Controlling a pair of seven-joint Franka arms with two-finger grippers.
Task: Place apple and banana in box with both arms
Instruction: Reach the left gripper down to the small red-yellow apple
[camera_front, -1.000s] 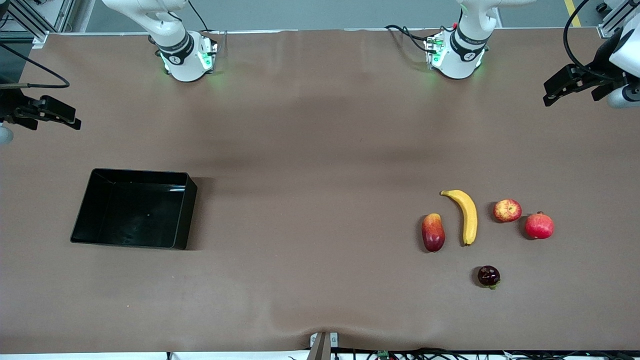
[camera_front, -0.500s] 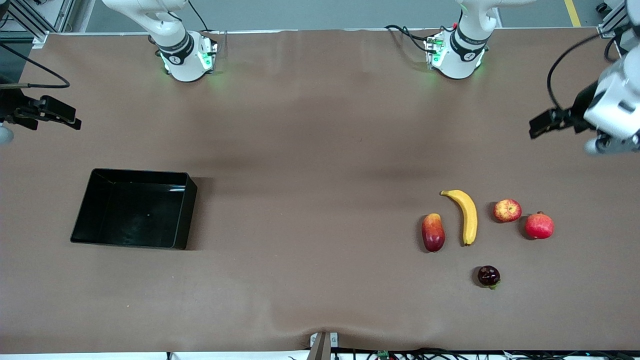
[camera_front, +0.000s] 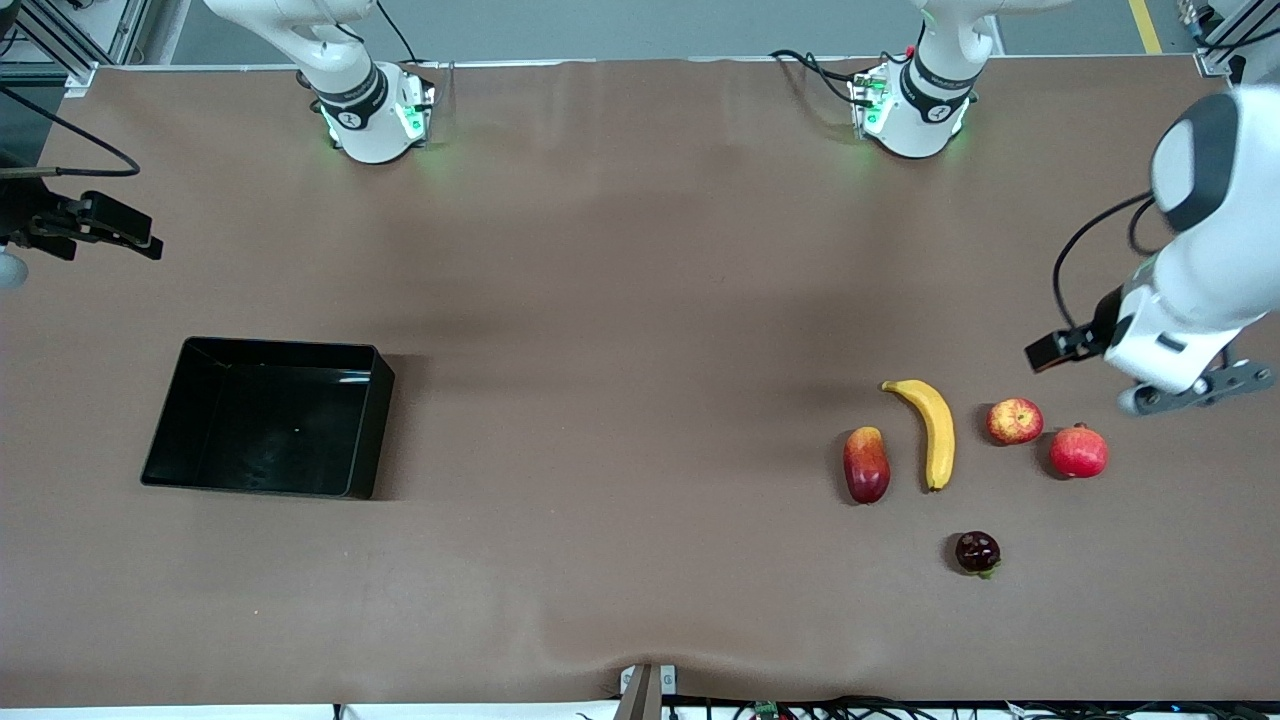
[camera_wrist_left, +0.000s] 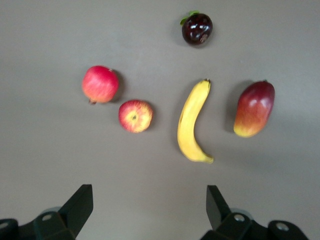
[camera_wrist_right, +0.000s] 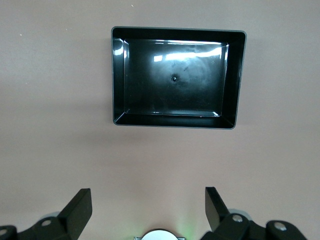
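Observation:
The apple (camera_front: 1014, 420) lies between the banana (camera_front: 934, 430) and a pomegranate at the left arm's end of the table. Both also show in the left wrist view, the apple (camera_wrist_left: 135, 115) beside the banana (camera_wrist_left: 192, 122). The black box (camera_front: 375, 420) stands at the right arm's end, and it is empty in the right wrist view (camera_wrist_right: 240, 80). My left gripper (camera_front: 1160, 360) hangs over bare table beside the apple and pomegranate, open and empty (camera_wrist_left: 148, 192). My right gripper (camera_front: 95, 225) waits at the table's edge, above the box level, open and empty (camera_wrist_right: 147, 195).
A red pomegranate (camera_front: 1079, 452) lies right beside the apple. A red-yellow mango (camera_front: 866, 465) lies beside the banana, toward the box. A small dark fruit (camera_front: 977, 552) lies nearer the front camera. Wide bare table separates the fruit from the box.
My left arm has swung down from the table's edge toward the fruit, and its hand now hangs close by the apple and pomegranate. The right arm and all the fruit have not moved.

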